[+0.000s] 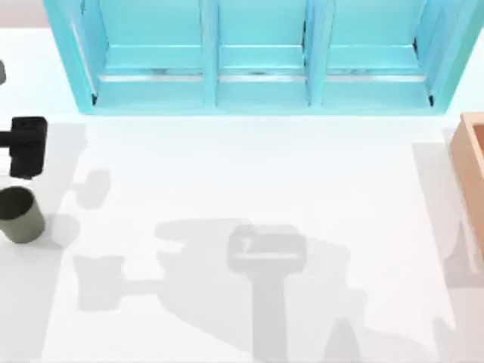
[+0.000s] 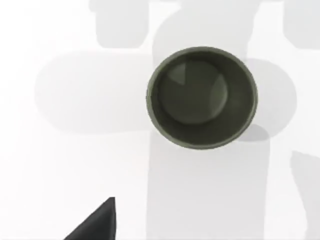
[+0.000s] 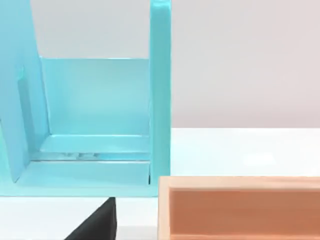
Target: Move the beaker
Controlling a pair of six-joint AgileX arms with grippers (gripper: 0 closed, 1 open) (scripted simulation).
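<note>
The beaker (image 1: 17, 215), a small dark olive-grey cup, stands upright on the white table at its far left edge. My left gripper (image 1: 29, 147) is a black block hovering just behind it, toward the shelf, and does not touch it. From above, the left wrist view looks straight into the beaker's round mouth (image 2: 201, 97), which is empty. A black part of the left gripper (image 2: 97, 225) shows apart from the cup. The right wrist view holds a black part of my right gripper (image 3: 97, 222), at the bottom, left of the wooden box.
A large turquoise shelf (image 1: 257, 57) with three bays spans the back of the table. A light wooden box (image 1: 473, 162) sits at the right edge, seen up close in the right wrist view (image 3: 240, 210). Arm shadows fall across the white table (image 1: 249, 166).
</note>
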